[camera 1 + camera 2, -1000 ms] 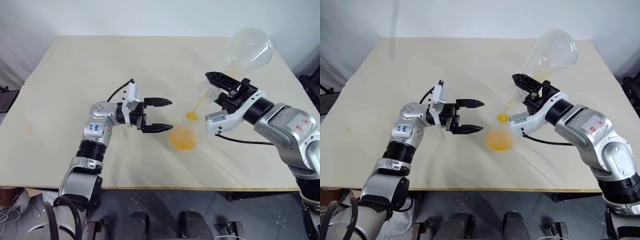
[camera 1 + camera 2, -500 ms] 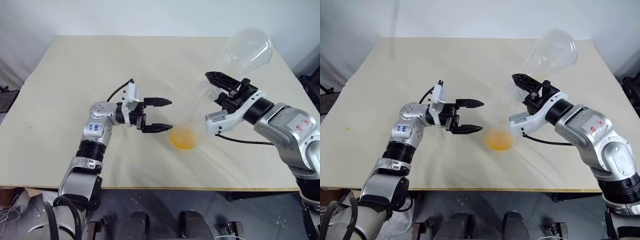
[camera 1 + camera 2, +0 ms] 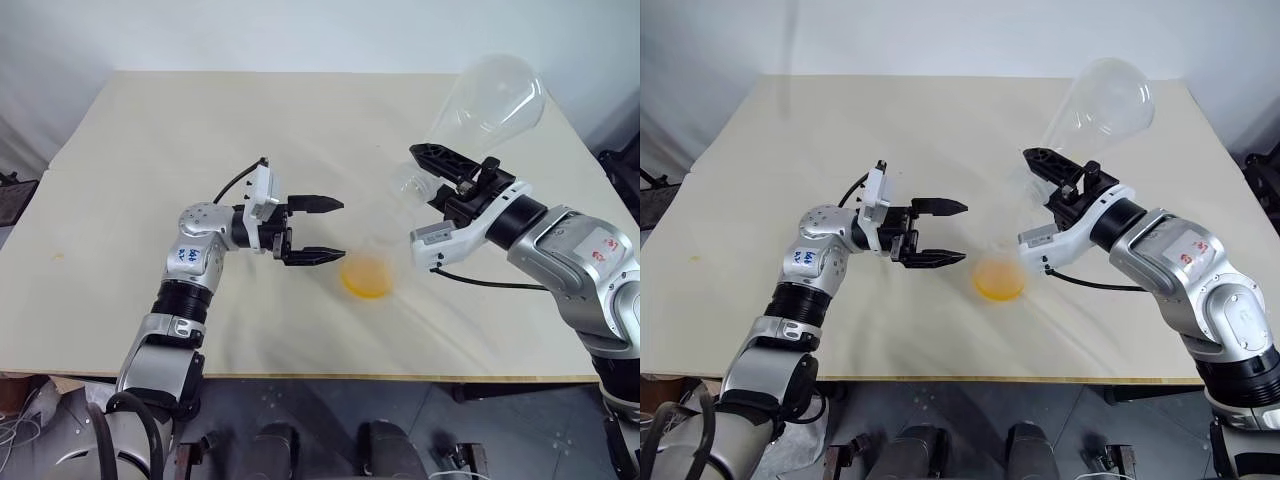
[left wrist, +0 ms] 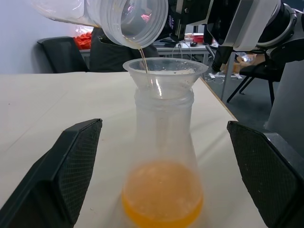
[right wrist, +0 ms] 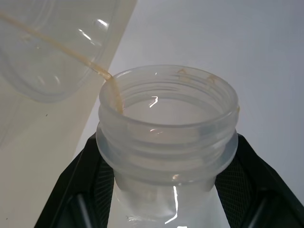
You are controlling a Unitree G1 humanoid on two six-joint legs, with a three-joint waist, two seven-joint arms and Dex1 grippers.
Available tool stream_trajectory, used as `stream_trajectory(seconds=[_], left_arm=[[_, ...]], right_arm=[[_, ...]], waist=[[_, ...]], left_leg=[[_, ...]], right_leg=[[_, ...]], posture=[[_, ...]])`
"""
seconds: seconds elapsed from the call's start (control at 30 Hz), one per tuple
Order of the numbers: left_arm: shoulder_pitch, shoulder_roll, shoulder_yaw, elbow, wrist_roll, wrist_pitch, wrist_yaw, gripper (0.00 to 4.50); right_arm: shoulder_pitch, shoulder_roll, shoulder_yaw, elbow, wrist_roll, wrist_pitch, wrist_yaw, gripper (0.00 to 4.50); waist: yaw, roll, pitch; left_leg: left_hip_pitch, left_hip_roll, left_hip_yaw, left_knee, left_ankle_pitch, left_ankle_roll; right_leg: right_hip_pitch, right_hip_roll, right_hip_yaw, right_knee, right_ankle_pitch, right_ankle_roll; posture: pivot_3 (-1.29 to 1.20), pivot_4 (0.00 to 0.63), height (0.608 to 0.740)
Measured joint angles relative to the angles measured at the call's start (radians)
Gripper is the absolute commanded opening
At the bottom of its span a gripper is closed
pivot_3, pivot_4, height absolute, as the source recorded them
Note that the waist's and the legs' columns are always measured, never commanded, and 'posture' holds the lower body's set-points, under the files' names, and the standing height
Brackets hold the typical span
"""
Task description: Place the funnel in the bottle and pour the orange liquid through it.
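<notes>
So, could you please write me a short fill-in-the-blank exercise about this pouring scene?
1. The funnel sits in the neck of the ____.
2. The liquid pooled in the bottle is ____ in colour.
3. The right end effector holds a tilted ____ above the funnel.
4. The left end effector beside the bottle is ____.

Missing words: bottle; orange; flask; open

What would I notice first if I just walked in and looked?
The bright orange liquid pooled in the bottom of the bottle, standing on the table with a clear funnel in its neck. Above it, the right claw holds a big clear flask tipped over, a thin trickle running into the funnel. The left claw waits open beside the bottle.
</notes>
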Motion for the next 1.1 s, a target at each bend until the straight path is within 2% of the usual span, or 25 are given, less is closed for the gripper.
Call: stream_trajectory(seconds=[0.23,0.4,0.6,0.97,1.1], left_arm=[[0.0,0.0,0.0,0.0,0.0,-0.001,0.001,4.5],[0.0,0.0,0.001,0.0,0.0,-0.001,0.008,4.5],[0.0,0.003,0.01,0.0,0.0,-0.001,0.012,4.5],[0.0,0.008,0.019,0.0,0.001,-0.001,0.012,4.5],[0.0,0.012,0.019,0.0,0.001,-0.002,0.011,4.5]], right_arm=[[-0.007,-0.003,0.0,0.004,0.001,-0.01,-0.001,2.46],[0.01,0.091,-0.057,0.002,0.11,0.136,0.033,2.46],[0.044,0.138,-0.079,-0.019,0.237,0.256,0.096,2.46],[0.055,0.137,-0.079,-0.049,0.295,0.306,0.101,2.46],[0.052,0.188,-0.089,-0.072,0.355,0.405,0.102,2.46]], waist=[[0.0,0.0,0.0],[0.0,0.0,0.0],[0.0,0.0,0.0],[0.0,0.0,0.0],[0.0,0.0,0.0]], left_leg=[[0.0,0.0,0.0,0.0,0.0,0.0],[0.0,0.0,0.0,0.0,0.0,0.0],[0.0,0.0,0.0,0.0,0.0,0.0],[0.0,0.0,0.0,0.0,0.0,0.0],[0.0,0.0,-0.001,0.0,0.0,0.0]], right_leg=[[0.0,0.0,0.0,0.0,0.0,0.0],[0.0,0.0,0.0,0.001,0.0,0.0],[0.0,0.0,0.0,0.001,0.0,0.0],[0.0,0.0,0.0,0.001,0.0,0.0],[0.0,0.0,0.0,0.001,0.0,0.0]], posture=[[0.0,0.15,0.74],[0.0,0.15,0.74],[0.0,0.15,0.74],[0.0,0.15,0.74],[0.0,0.15,0.74]])
